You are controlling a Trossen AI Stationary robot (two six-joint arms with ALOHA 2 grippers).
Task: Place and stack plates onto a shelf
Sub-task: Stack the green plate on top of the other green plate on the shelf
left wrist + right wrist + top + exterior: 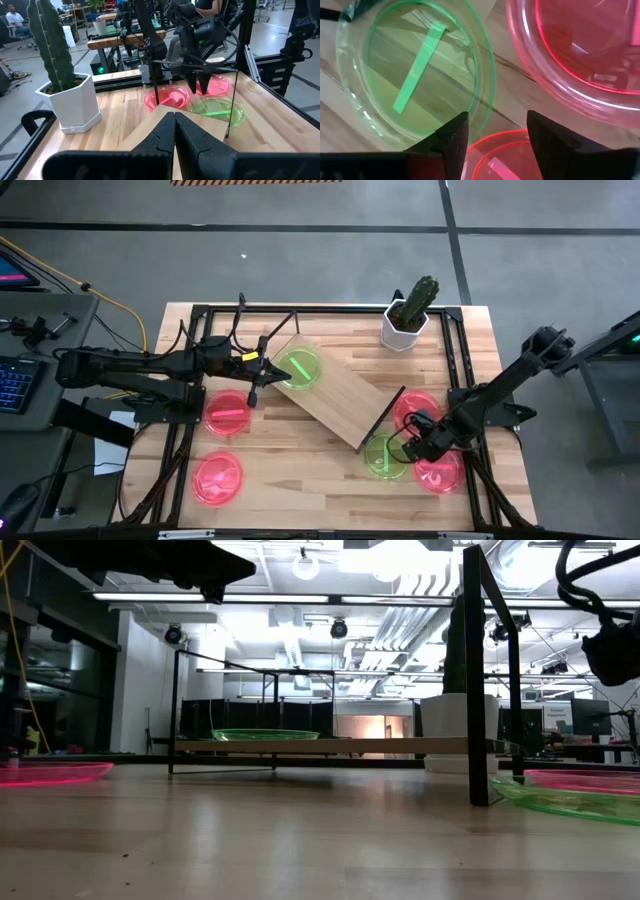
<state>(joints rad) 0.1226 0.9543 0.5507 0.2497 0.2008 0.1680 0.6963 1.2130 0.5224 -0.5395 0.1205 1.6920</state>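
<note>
While the left gripper (252, 393) stays out of it, fingers clenched empty above the shelf (340, 395) edge, the right gripper (496, 131) is spread, holding nothing. Just ahead of its fingertips lies the green plate (415, 70) on the table, its bar mark running diagonally away from them.

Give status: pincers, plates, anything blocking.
Left pincer shut, empty, at shelf edge. Right pincer open over green plate on table. One green plate on shelf. Nothing blocking.
</note>
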